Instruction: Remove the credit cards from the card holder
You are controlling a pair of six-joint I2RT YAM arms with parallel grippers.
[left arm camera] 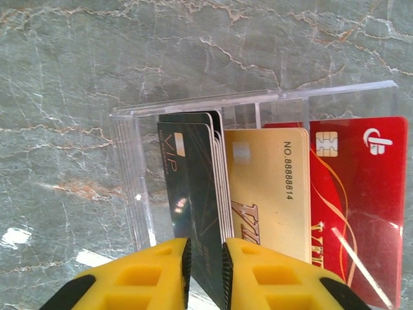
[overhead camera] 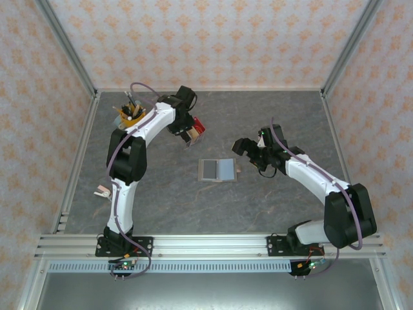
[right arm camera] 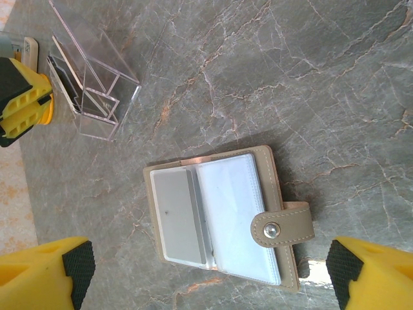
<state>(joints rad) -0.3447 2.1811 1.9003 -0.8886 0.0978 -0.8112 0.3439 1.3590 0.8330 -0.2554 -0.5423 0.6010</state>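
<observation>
The card holder (overhead camera: 217,170) lies open and flat mid-table, tan outside, with clear sleeves and a snap strap (right arm camera: 282,225). A flat grey card-shaped sheet (right arm camera: 177,216) sits in its left pocket. My right gripper (right arm camera: 210,278) hovers above it, open wide and holding nothing; it also shows in the top view (overhead camera: 243,150). The credit cards stand in a clear rack (left arm camera: 129,168): a dark one (left arm camera: 193,194), a gold one (left arm camera: 268,194) and a red one (left arm camera: 361,194). My left gripper (left arm camera: 206,271) straddles the dark card's near edge, its jaws a little apart.
The clear rack (overhead camera: 197,128) stands behind and left of the holder. A cup of tools (overhead camera: 131,115) stands at the back left. A small pale object (overhead camera: 101,191) lies by the left rail. Metal frame posts and patterned walls ring the table.
</observation>
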